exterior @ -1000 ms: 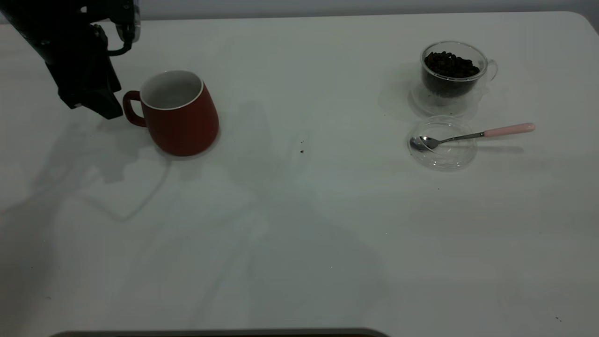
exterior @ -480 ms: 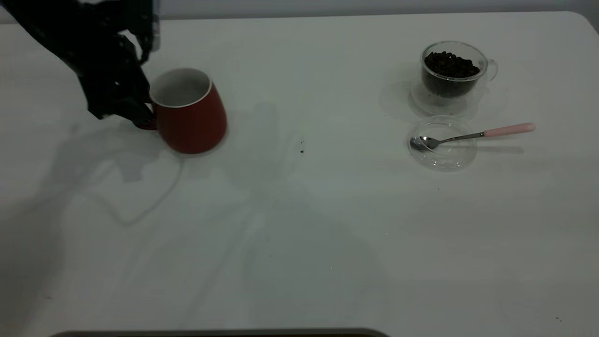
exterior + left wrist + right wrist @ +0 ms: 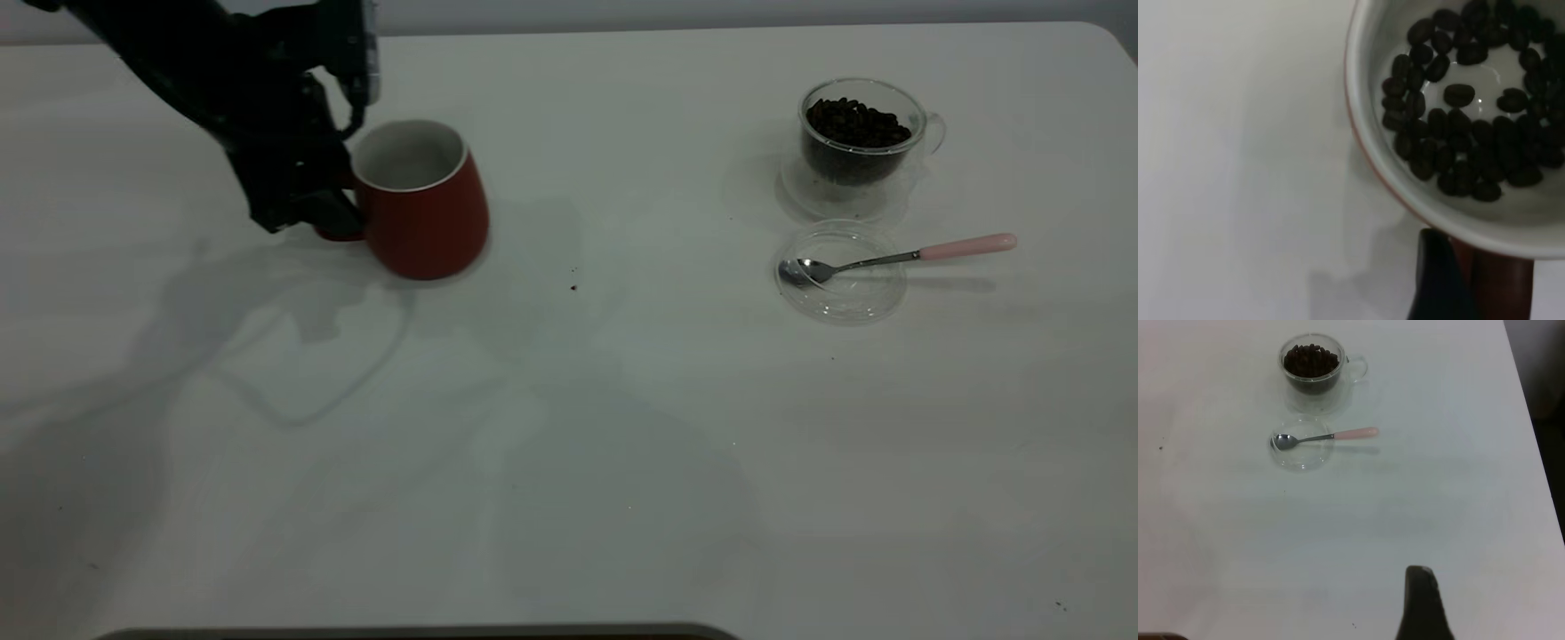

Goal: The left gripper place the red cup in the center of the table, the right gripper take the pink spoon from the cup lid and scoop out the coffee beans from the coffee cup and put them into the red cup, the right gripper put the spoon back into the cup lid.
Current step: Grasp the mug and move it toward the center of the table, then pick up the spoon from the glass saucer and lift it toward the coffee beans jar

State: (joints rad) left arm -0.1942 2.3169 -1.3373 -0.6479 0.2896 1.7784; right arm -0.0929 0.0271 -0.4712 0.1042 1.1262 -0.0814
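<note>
The red cup (image 3: 427,209) is upright on the table (image 3: 569,462), left of its middle. My left gripper (image 3: 333,218) is shut on the cup's handle (image 3: 1501,287), with one black finger (image 3: 1438,280) beside it. In the left wrist view several coffee beans (image 3: 1458,127) lie inside the red cup. The coffee cup (image 3: 858,142), full of coffee beans (image 3: 855,122), stands at the far right. In front of it the pink spoon (image 3: 889,259) rests with its bowl in the cup lid (image 3: 840,293). My right gripper (image 3: 1421,607) is high above the table, well short of the spoon (image 3: 1325,437).
A few dark specks (image 3: 573,286) lie near the table's middle. The table's right edge (image 3: 1531,453) is well to the right of the coffee cup (image 3: 1313,377) and lid (image 3: 1301,453). A dark strip (image 3: 418,633) lines the near edge.
My left gripper reached the red cup's handle, shut on it, and moved the cup to the right, toward the table's middle. The spoon, lid and coffee cup have not moved.
</note>
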